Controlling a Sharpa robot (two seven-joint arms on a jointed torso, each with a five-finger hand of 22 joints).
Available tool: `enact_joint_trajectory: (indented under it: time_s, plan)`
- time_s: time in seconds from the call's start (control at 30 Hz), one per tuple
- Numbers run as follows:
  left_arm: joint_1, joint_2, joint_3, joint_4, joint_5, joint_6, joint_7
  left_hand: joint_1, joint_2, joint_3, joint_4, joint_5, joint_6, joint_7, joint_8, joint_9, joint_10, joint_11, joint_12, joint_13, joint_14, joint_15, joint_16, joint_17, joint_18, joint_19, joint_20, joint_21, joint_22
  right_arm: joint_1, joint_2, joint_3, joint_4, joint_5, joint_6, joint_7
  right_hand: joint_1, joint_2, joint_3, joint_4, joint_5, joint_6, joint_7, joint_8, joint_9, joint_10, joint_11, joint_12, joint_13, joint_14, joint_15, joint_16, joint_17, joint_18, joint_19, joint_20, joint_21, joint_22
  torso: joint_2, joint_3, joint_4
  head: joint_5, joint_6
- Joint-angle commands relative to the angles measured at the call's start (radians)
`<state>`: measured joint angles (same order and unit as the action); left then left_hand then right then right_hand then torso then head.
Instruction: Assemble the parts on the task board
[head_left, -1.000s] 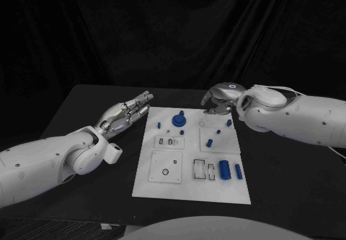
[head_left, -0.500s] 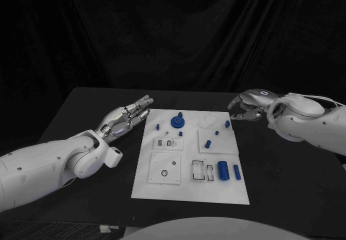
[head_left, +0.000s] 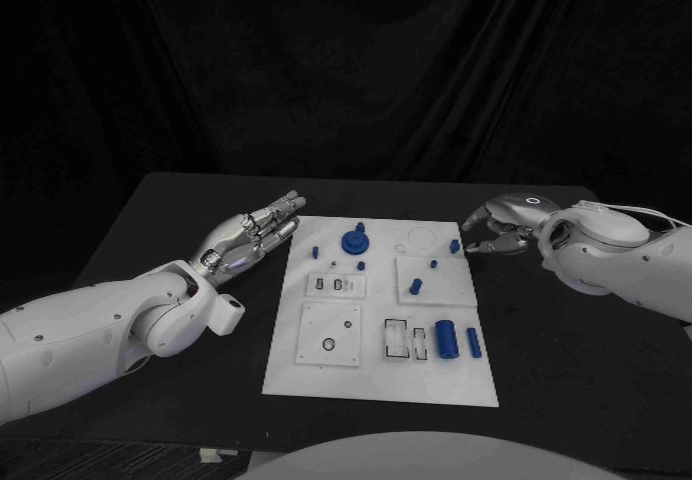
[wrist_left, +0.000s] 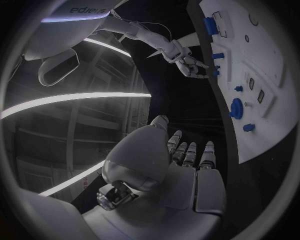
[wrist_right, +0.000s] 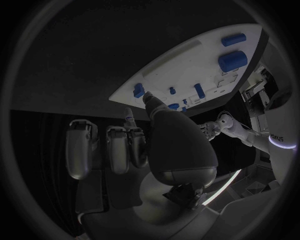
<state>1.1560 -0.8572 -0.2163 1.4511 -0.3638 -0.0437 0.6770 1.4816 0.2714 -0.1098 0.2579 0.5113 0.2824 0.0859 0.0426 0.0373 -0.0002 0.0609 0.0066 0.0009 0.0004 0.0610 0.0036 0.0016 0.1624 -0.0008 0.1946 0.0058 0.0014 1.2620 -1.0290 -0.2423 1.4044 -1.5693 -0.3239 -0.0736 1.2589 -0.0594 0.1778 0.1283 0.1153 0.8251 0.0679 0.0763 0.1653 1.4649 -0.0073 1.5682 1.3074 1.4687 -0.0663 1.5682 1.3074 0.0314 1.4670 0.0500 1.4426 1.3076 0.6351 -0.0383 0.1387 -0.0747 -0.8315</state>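
Right hand (head_left: 498, 232), fingers curled in and holding nothing, hovers just beside the board's (head_left: 382, 385) far right corner, near a small blue peg (head_left: 454, 245). Left hand (head_left: 253, 232), fingers extended, empty, lies along the board's left edge. On the board: a round blue knob (head_left: 353, 241) at the far middle, two blue cylinders (head_left: 447, 339) toward the near right. The parts look hard, light and smooth, likely slippery; a pinch across each one's sides seems best.
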Motion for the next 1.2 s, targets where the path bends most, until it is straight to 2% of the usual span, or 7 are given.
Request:
enact_joint_trajectory:
  time_s: [0.03,0.17,0.27,0.37,0.63,0.8,1.2]
  plan:
    - [-0.002,-0.001,0.001,0.002,0.001,0.008,0.019,0.001,-0.002,0.008,0.0,0.005,0.001,0.006,0.004,0.001,0.0,0.004,-0.007,-0.001,0.0,0.005,-0.004,-0.002,0.019,0.001,0.009,-0.006,-0.001,-0.006,0.008,0.0,-0.009,-0.003,-0.017,0.008,0.0,0.004,-0.005,-0.002,0.006,-0.001,0.004,0.0,-0.001,0.106,0.0,0.003,0.263,0.102,-0.006,0.003,0.263,0.004,0.015,-0.008,-0.007,0.216,0.0,0.0001,-0.0018,0.007,-0.005]
    - [-0.002,-0.001,0.001,0.002,0.001,0.009,0.019,0.001,-0.002,0.009,-0.001,0.005,0.0,0.006,0.003,0.001,0.0,0.004,-0.007,-0.001,0.0,0.006,-0.004,-0.002,0.019,0.001,0.009,-0.006,-0.001,-0.014,0.018,0.0,-0.018,-0.003,-0.023,0.011,0.01,0.005,-0.006,-0.003,0.023,0.004,0.008,0.003,0.0,0.106,0.002,0.003,0.263,0.102,-0.004,0.003,0.263,0.005,0.013,-0.007,-0.01,0.215,0.0,0.0001,0.0009,0.007,-0.009]
    - [-0.003,-0.001,0.001,0.002,0.001,0.01,0.019,0.001,-0.002,0.009,-0.001,0.005,0.0,0.006,0.003,0.001,0.0,0.004,-0.007,-0.001,0.0,0.006,-0.004,-0.002,0.019,0.001,0.009,-0.006,-0.001,-0.017,0.027,0.0,-0.025,-0.003,-0.027,0.011,0.012,0.005,-0.006,-0.004,0.026,0.005,0.008,0.003,0.0,0.106,0.003,0.003,0.263,0.102,-0.004,0.003,0.263,0.005,0.013,-0.007,-0.012,0.215,0.0,-0.0003,-0.0015,0.011,-0.009]
    - [-0.004,0.0,0.001,0.001,0.001,0.01,0.021,0.001,-0.004,0.016,-0.006,0.006,-0.033,0.004,-0.005,-0.004,0.0,0.005,-0.007,-0.001,0.0,0.007,-0.004,-0.002,0.019,0.001,0.01,-0.006,-0.001,-0.019,0.033,0.0,-0.032,-0.003,-0.027,0.011,0.012,0.005,-0.007,-0.003,0.027,0.006,0.009,0.003,0.0,0.106,0.003,0.003,0.263,0.102,-0.004,0.003,0.263,0.005,0.011,-0.007,-0.014,0.214,-0.001,-0.0003,-0.0007,0.013,-0.013]
    - [-0.005,0.0,0.001,-0.002,0.001,0.008,0.025,-0.023,-0.013,0.036,-0.018,0.005,-0.188,-0.11,-0.026,-0.021,0.0,0.04,-0.007,-0.001,0.0,0.025,-0.004,-0.002,0.018,0.001,0.015,-0.006,-0.001,-0.021,0.042,0.001,-0.041,-0.003,-0.025,0.009,0.011,0.005,-0.008,-0.002,0.025,0.007,0.009,0.004,0.0,0.106,0.004,0.003,0.263,0.102,-0.003,0.003,0.263,0.006,0.009,-0.006,-0.017,0.213,-0.002,-0.0005,-0.0018,0.016,-0.015]
    - [-0.005,0.001,0.001,-0.004,0.001,0.007,0.027,-0.029,-0.014,0.041,-0.021,0.005,-0.231,-0.148,-0.033,-0.027,0.0,0.042,-0.007,-0.001,0.0,0.027,-0.004,-0.002,0.017,0.001,0.018,-0.006,-0.001,-0.022,0.046,0.001,-0.044,-0.003,-0.026,0.01,0.01,0.005,-0.011,0.001,0.019,0.006,0.01,0.003,0.0,0.106,0.004,0.003,0.263,0.102,-0.003,0.003,0.263,0.006,0.009,-0.006,-0.018,0.213,-0.002,-0.001,-0.0009,0.01,-0.017]
    - [-0.006,0.002,0.001,-0.005,0.001,0.008,0.025,-0.03,-0.014,0.043,-0.022,0.005,-0.233,-0.156,-0.033,-0.027,0.0,0.042,-0.007,-0.001,0.0,0.028,-0.004,-0.002,0.018,0.001,0.019,-0.006,-0.001,-0.022,0.054,0.001,-0.048,-0.003,-0.022,0.011,0.009,0.005,-0.013,0.002,0.016,0.005,0.01,0.002,0.0,0.106,0.005,0.003,0.263,0.102,-0.002,0.003,0.263,0.006,0.009,-0.005,-0.019,0.213,-0.002,-0.0011,-0.0008,0.006,-0.016]
